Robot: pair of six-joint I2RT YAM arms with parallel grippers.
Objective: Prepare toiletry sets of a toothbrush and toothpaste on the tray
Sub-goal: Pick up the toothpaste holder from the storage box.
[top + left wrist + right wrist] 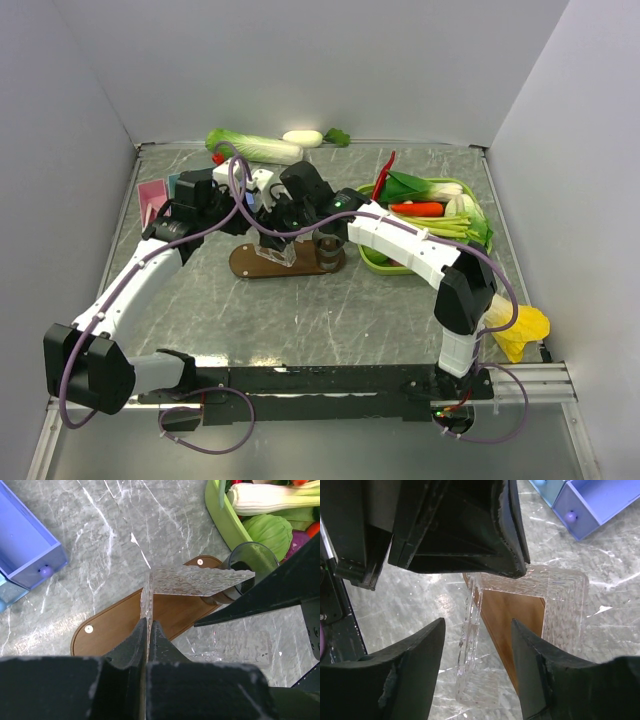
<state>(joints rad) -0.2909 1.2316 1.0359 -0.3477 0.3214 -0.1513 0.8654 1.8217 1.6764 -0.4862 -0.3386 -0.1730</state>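
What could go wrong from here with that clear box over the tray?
The left hand pinches only one thin wall of the clear box, so it could slip or twist. The open right hand straddles a wall right beside it; they may collide. The tumbler on the tray stands close and might be knocked.

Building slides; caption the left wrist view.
Left gripper pinches clear textured plastic box wall over dark brown oval wooden tray.
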